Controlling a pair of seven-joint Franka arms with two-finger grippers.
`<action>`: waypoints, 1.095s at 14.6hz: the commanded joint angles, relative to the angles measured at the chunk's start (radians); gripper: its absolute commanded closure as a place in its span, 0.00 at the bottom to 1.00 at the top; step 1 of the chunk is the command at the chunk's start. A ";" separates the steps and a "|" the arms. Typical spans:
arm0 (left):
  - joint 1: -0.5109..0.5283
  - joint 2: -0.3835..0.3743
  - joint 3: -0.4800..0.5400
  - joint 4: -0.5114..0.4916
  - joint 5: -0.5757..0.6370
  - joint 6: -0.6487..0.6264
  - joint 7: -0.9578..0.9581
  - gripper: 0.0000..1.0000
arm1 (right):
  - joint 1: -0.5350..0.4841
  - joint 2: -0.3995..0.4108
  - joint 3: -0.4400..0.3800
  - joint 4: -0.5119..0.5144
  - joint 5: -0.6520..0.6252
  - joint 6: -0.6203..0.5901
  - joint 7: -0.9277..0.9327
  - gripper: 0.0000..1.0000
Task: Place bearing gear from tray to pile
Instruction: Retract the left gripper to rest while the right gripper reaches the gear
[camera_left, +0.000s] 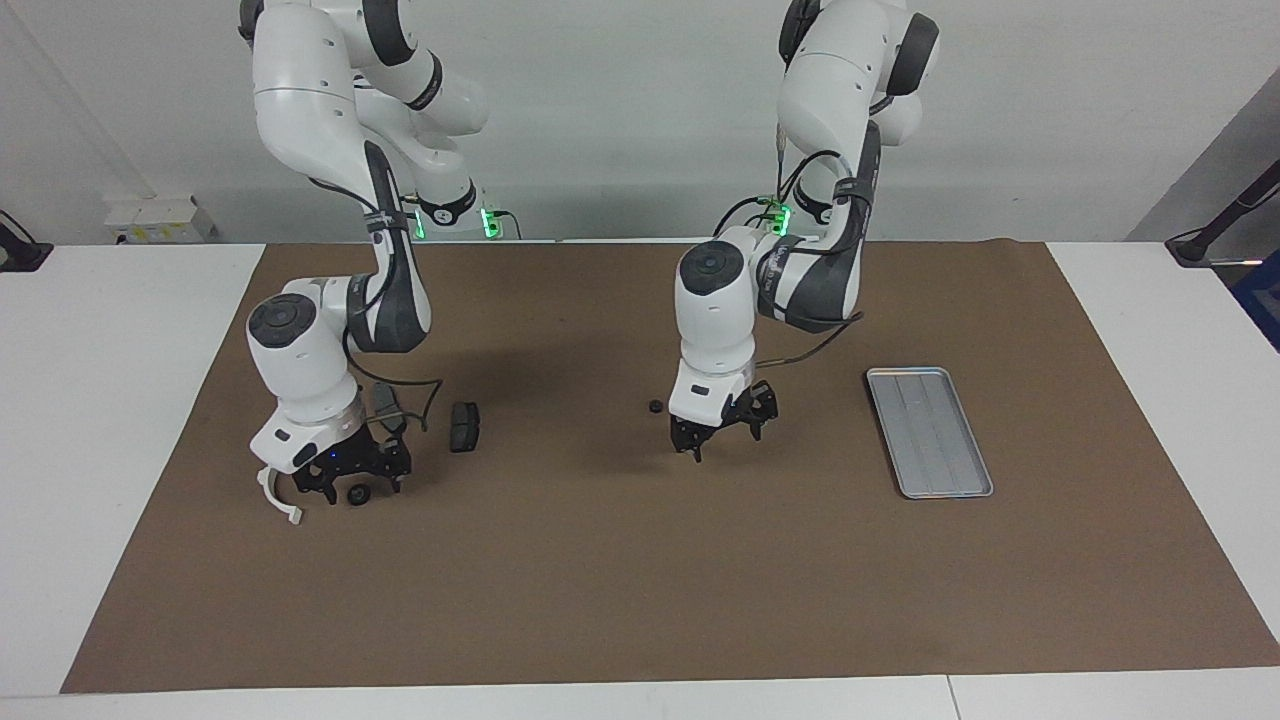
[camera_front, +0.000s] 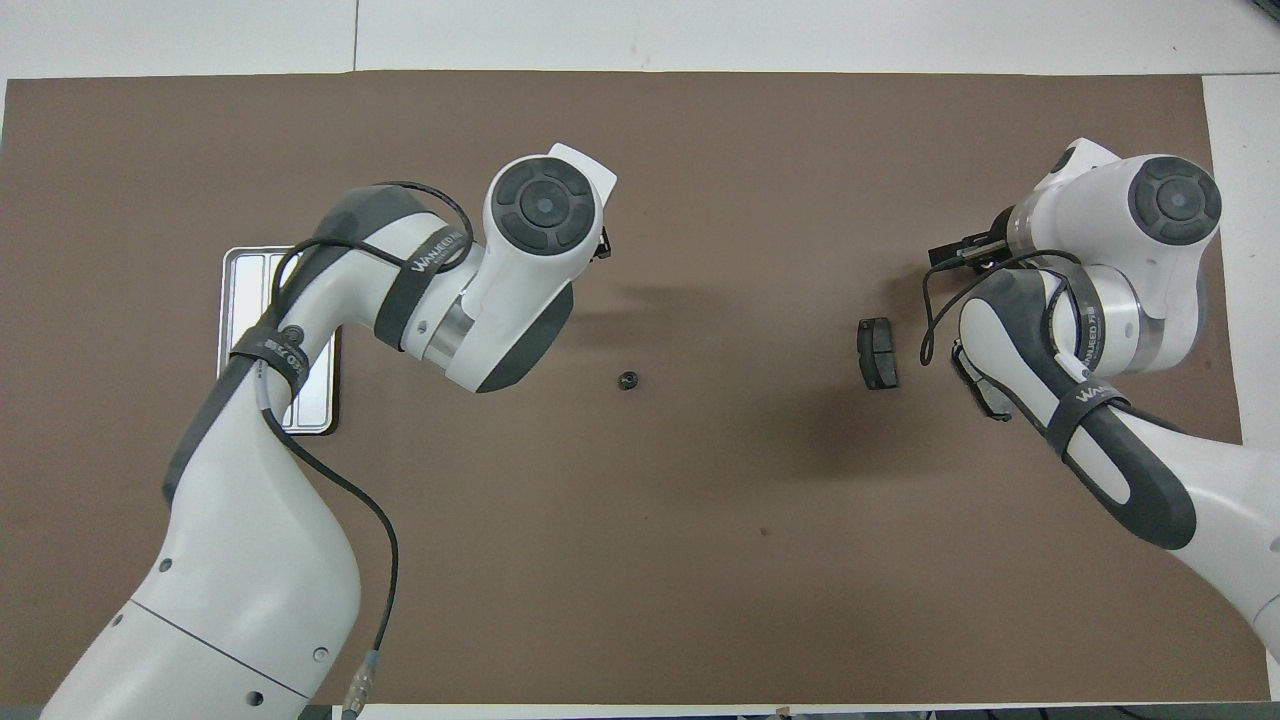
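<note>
Overhead, we lose part of the tray (camera_front: 250, 262) under the left arm, the pile's white bracket and second gear under the right arm, both grippers beneath their wrists.

Left gripper (camera_left: 722, 432) raised over brown mat (camera_left: 640, 560), jaws parted, between small dark gear (camera_left: 654, 406) and tray (camera_left: 928, 431). Right gripper (camera_left: 352, 472) low at pile: white bracket (camera_left: 276, 497), brake pad (camera_left: 464, 426), second gear (camera_left: 356, 495).
</note>
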 joint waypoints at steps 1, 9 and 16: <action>0.093 -0.113 -0.008 -0.016 -0.086 -0.099 0.184 0.00 | 0.054 -0.062 0.005 0.036 -0.004 -0.139 0.108 0.00; 0.417 -0.326 -0.003 -0.098 -0.125 -0.265 0.604 0.00 | 0.350 -0.154 0.005 0.033 -0.004 -0.285 0.749 0.00; 0.559 -0.383 0.000 -0.080 -0.246 -0.346 0.821 0.00 | 0.552 -0.111 0.009 0.036 -0.003 -0.212 1.117 0.00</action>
